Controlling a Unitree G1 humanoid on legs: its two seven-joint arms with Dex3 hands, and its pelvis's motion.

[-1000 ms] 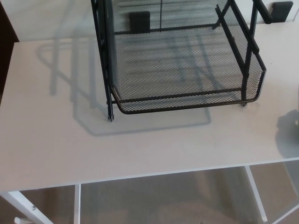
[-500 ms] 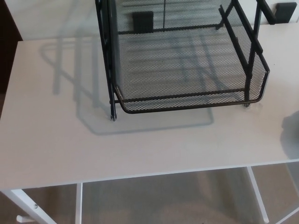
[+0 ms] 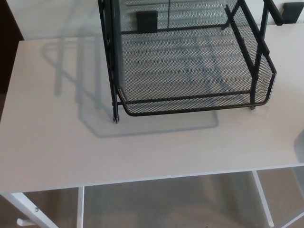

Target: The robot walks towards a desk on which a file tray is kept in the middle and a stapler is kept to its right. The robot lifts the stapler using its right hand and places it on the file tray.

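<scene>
Desk (image 3: 57, 152) and file tray (image 3: 190, 99) fill most of your head view. The white desktop runs from the far left to the right edge, and its near edge crosses the lower part of the picture. The black mesh tray stands on the far middle of the desk, a little right of centre, with its low front rim towards you and its mesh floor (image 3: 180, 61) bare. Upright black posts (image 3: 112, 71) rise at its left side, a slanted bar (image 3: 244, 35) runs along its right wall, and the upper part of the frame is cut off by the top of the picture. The tray's shadow (image 3: 71, 71) falls to the left and near side on the desktop. Through the mesh at the far side you see a small black block (image 3: 147, 20), and a second black block (image 3: 289, 10) sits at the far right corner, beyond the tray. You cannot tell what either one is. As for the stapler, you cannot make it out for certain anywhere, neither in the tray nor on the desk to its right. A soft grey shadow (image 3: 300, 147) touches the desk's right edge. Neither the left hand nor the right hand shows, so you cannot tell their state. Below the near edge you see white desk legs (image 3: 21, 209) and beige floor (image 3: 166, 204).
</scene>
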